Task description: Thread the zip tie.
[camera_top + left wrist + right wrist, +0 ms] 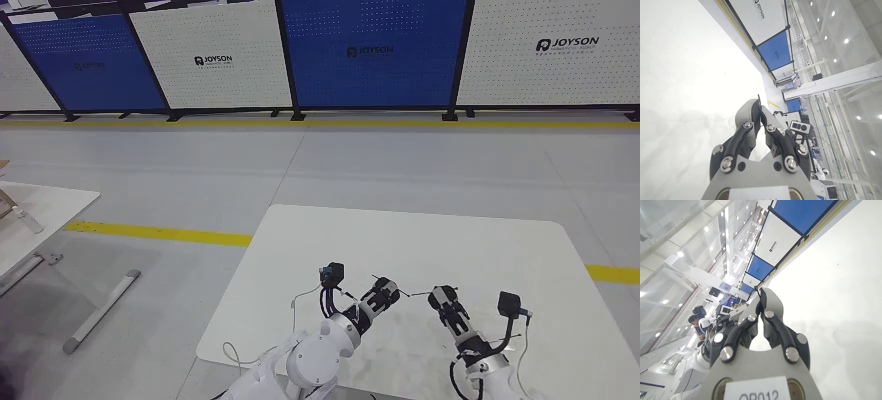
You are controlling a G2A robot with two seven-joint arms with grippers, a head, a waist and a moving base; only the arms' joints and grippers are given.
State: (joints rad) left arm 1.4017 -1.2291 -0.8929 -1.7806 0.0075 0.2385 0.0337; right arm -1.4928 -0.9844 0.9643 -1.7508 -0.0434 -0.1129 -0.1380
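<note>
**Operator:** Report claw status and location of the zip ties.

**Technician:** The left claw (760, 106) is clamped on one zip tie (759, 98). A thin flat end projects just past the fingertips, and I take it to be the tail. The right claw (761, 294) is likewise pressed together on another zip tie (755, 288). The short end showing there carries a small block, probably the locking head. In the top view the two claws sit near each other above the bench (420, 240), close to its near edge. The two strips reach towards each other as thin dark lines between them, held clear of the surface.

**Operator:** Task progress?

**Technician:** Pickup appears complete, with each claw holding its own zip tie. Threading is not yet done. The strips look nearly straight rather than looped, and the right tie's tail is not in the left tie's head.

**Operator:** Remaining steps?

**Technician:** Align the right tie's tail with the slot in the left tie's head, insert it, then pull through. Whether the slot faces the tail cannot be determined; it is too small to resolve.
</note>
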